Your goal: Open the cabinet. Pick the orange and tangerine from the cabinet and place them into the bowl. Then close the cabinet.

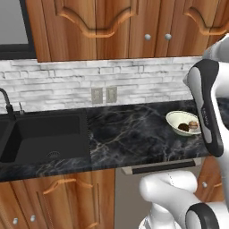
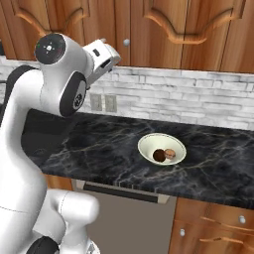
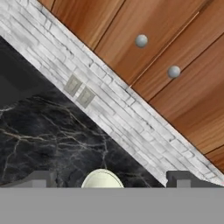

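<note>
The reddish-brown wooden wall cabinet [image 1: 112, 27] with the arched doors is hanging above the black marble counter [image 1: 134, 134], and its doors are sitting shut, with two small round silver knobs [image 3: 141, 41] side by side. The wide, pale cream-white bowl [image 2: 161, 149] is resting on the counter below the cabinet. Inside the bowl, a dark round thing [image 2: 159, 155] and a lighter brownish round thing [image 2: 169, 153] are lying next to each other; they are too small to tell what they are.

The two-finger gripper [image 3: 109, 180] is hanging in the air above the counter. In the hand view the rim of the bowl is showing between its two dark tips, which are standing well apart, so the gripper is spread wide and holding nothing. The cabinet knobs are up ahead of it, past the white brick wall [image 3: 109, 87]. A black sink [image 1: 40, 134] is sitting in the counter, far from the bowl.
</note>
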Available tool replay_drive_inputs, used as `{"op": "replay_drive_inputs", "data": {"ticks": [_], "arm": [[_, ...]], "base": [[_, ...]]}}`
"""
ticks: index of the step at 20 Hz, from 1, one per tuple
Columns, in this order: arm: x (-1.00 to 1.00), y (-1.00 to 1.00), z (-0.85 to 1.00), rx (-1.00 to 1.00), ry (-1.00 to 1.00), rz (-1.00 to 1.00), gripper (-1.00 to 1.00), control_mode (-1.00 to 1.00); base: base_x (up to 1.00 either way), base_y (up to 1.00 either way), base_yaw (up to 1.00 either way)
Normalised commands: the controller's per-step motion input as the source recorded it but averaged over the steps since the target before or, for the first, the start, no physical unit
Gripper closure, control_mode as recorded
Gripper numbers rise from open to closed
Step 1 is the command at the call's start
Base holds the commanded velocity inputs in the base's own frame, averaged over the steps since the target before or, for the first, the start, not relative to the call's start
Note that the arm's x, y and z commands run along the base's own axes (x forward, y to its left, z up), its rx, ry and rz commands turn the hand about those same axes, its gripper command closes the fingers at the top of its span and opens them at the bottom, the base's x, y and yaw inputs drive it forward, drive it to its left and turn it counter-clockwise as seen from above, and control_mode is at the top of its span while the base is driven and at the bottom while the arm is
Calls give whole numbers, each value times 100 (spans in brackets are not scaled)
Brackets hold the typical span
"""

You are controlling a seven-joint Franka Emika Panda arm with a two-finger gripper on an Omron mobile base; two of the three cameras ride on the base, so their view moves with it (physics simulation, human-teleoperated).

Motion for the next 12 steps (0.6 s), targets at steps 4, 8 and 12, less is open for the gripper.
{"op": "replay_drive_inputs", "data": {"ticks": [4, 8, 12], "arm": [[0, 0, 0, 0, 0, 0, -100, 100], [0, 0, 0, 0, 0, 0, -100, 100], [0, 0, 0, 0, 0, 0, -100, 100]], "base": [[-64, 43, 22], [-66, 71, 42], [-6, 33, 76]]}}
